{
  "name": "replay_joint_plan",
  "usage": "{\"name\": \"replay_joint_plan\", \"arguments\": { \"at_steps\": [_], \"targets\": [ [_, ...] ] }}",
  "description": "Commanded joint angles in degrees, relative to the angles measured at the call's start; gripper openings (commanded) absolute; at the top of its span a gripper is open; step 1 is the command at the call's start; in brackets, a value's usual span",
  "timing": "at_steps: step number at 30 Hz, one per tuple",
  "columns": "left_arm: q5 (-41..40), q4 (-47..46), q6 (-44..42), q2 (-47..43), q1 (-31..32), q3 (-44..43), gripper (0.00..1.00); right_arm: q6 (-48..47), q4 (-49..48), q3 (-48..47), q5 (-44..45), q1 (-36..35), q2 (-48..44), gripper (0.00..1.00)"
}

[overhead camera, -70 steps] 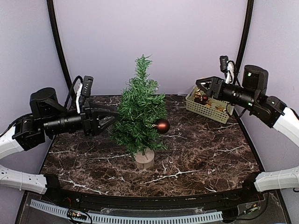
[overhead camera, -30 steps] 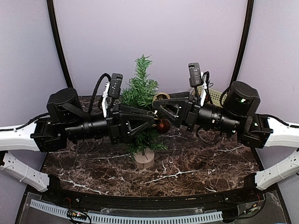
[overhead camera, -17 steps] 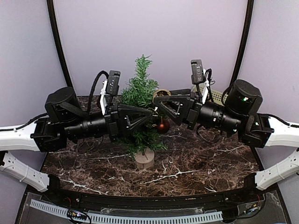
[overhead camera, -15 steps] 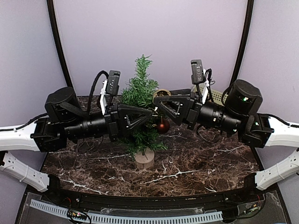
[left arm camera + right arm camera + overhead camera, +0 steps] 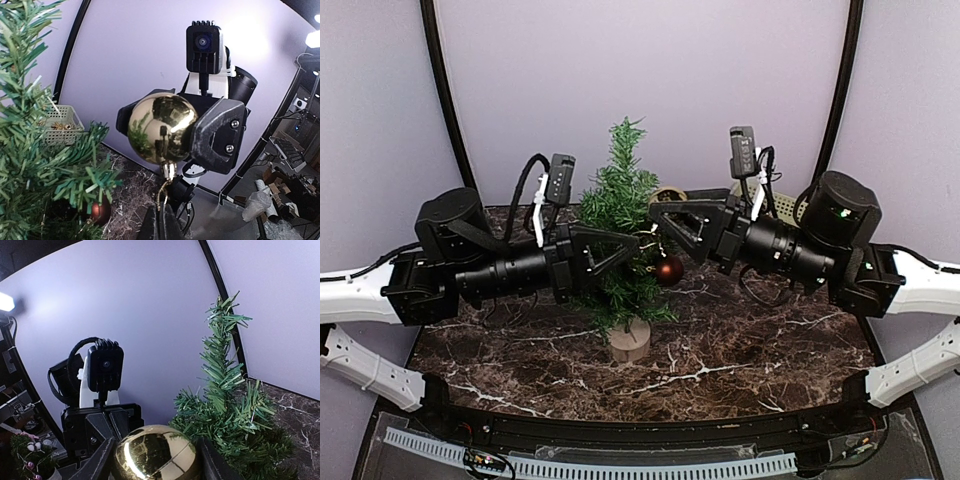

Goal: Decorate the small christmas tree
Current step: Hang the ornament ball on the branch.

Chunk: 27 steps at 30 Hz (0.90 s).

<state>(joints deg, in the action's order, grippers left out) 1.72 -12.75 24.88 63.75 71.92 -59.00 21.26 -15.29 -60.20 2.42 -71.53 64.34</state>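
Observation:
The small christmas tree [image 5: 620, 215] stands mid-table on its wooden stump [image 5: 630, 340]. A dark red bauble [image 5: 668, 268] hangs on its right side. My right gripper [image 5: 662, 208] is level with the tree's upper right and grips a shiny gold bauble [image 5: 155, 452], which sits between its two fingers [image 5: 98, 462]. In the left wrist view the gold bauble [image 5: 161, 127] hangs cap down. My left gripper [image 5: 161, 212] is shut on the thin gold loop [image 5: 162, 192] below the cap. The left gripper [image 5: 645, 240] crosses in front of the tree.
A pale slatted basket [image 5: 780, 206] with more ornaments sits at the back right, mostly behind the right arm. It also shows as the basket [image 5: 62, 122] past the branches [image 5: 30, 150]. Both arms meet over the marble tabletop [image 5: 740, 340].
Both arms have come in from the sides to meet at the tree, the right one carrying the gold bauble. In the last second the left jaws closed on its loop.

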Motion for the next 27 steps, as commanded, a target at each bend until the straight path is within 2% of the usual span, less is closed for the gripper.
{"name": "replay_joint_plan", "arguments": {
  "at_steps": [1,14,27],
  "targets": [
    [-4.42,4.19,-0.29,-3.46,-0.28,0.57,0.00,-1.68,-3.34,-2.07,3.28,-0.85,1.70,0.48],
    [-2.07,7.34,-1.81,-2.54,-2.30,-2.56,0.00,-2.71,-5.85,-2.93,6.76,-1.26,2.94,0.48],
    [0.34,6.11,-2.45,-0.95,-3.69,-3.83,0.00,-3.58,-6.74,-2.65,8.57,-1.44,2.59,0.48]
  ]
}}
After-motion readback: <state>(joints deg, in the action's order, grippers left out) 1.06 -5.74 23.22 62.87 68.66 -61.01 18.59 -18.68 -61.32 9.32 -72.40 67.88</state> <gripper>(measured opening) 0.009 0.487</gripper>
